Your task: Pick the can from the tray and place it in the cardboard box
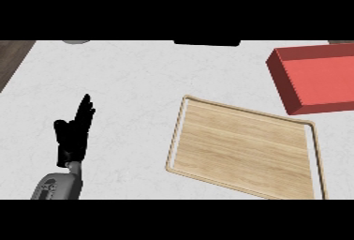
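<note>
Can: not visible anywhere in frame; not on tray, position cannot be told. Expected handling, as judgement: light, rigid, smooth-walled, prone to slipping and rolling; best taken around mid-body, across the curved side.

Wooden tray (181,140), centre to lower right: bare board, raised rim.

Red box (281,75), upper right, just beyond tray corner; interior red, nothing seen inside.

Left hand (72,136), lower left, over white surface (131,79): fingers straight, pointing up-frame, holding nothing, resting.

Right hand: out of view.
</note>
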